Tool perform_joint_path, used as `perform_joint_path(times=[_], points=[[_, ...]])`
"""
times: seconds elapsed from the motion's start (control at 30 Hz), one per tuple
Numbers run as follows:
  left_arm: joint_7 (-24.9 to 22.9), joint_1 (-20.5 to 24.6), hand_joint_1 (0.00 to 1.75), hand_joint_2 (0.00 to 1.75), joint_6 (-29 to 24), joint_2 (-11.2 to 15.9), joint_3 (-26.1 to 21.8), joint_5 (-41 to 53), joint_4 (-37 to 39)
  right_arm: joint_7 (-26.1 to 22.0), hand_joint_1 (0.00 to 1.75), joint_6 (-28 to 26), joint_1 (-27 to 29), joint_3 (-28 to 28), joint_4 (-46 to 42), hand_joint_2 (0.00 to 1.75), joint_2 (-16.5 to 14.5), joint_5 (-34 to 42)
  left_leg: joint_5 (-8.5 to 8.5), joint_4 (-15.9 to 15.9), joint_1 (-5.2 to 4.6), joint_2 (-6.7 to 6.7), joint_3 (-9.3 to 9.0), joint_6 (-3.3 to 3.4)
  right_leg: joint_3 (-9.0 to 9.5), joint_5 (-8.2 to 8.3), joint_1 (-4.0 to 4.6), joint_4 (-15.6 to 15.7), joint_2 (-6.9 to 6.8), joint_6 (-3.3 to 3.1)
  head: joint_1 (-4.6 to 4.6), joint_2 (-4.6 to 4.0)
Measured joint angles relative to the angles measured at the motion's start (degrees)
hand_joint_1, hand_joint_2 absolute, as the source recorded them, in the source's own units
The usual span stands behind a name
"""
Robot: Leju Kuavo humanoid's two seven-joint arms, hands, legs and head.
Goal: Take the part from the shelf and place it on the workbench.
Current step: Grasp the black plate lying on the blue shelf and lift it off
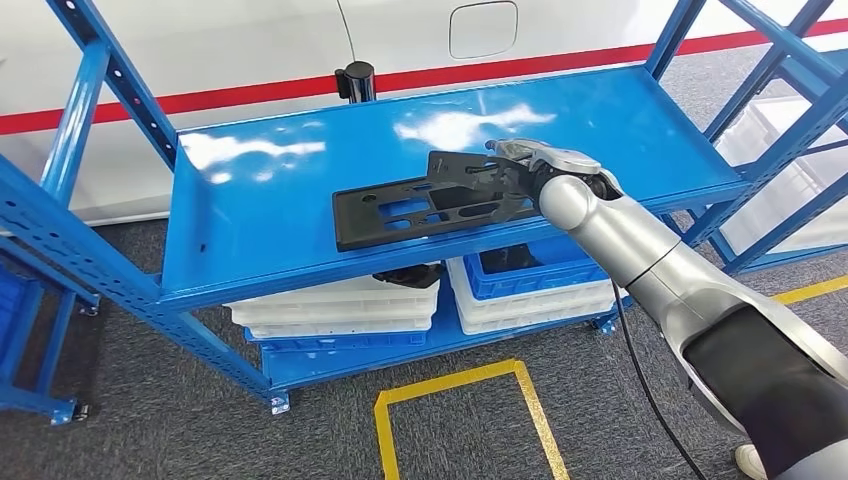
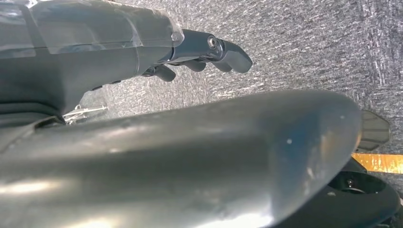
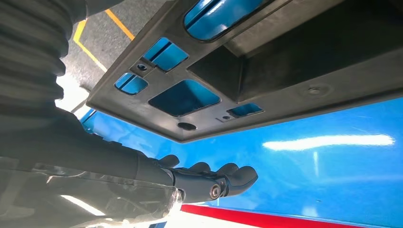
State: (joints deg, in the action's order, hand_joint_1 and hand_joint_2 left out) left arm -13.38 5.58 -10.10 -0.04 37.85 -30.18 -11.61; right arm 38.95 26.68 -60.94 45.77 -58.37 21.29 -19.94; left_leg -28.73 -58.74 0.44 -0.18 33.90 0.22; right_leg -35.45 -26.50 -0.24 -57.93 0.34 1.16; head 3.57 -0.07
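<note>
- The black part (image 1: 415, 208), a flat plate with cutouts, lies on the top board of the blue shelf (image 1: 250, 200), toward its near edge.
- Right hand (image 1: 520, 175) is at the part's right end; can't tell whether it's gripping.
- Left hand (image 2: 199, 54) hangs over grey carpet, fingers curled, holding nothing.
- White and blue bins (image 1: 530, 285) sit on the lower board.

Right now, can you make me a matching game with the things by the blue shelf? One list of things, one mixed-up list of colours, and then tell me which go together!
Things:
1. part lying on the shelf top
2. shelf
3. floor tape in front of the shelf
4. stripe on the white vehicle behind

Colours:
A. red
B. yellow
C. black
D. blue

Pairs: 1-C, 2-D, 3-B, 4-A.

Bonus: the right hand is at the part's end. I cannot tell if it grips it.
</note>
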Motion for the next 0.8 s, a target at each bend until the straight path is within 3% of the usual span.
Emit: perform_joint_path(times=[0.8], points=[[0.19,0.0,0.0,0.0,0.16,0.0,0.87,-0.28,0.0,0.0,0.0,-1.94,-0.14,1.75,-1.49,1.75,-0.02,5.48,-0.03,0.01,-0.15,0.09,-0.03,0.06,0.3,0.05,-0.15,0.41,-0.02,0.08,0.08,0.0]])
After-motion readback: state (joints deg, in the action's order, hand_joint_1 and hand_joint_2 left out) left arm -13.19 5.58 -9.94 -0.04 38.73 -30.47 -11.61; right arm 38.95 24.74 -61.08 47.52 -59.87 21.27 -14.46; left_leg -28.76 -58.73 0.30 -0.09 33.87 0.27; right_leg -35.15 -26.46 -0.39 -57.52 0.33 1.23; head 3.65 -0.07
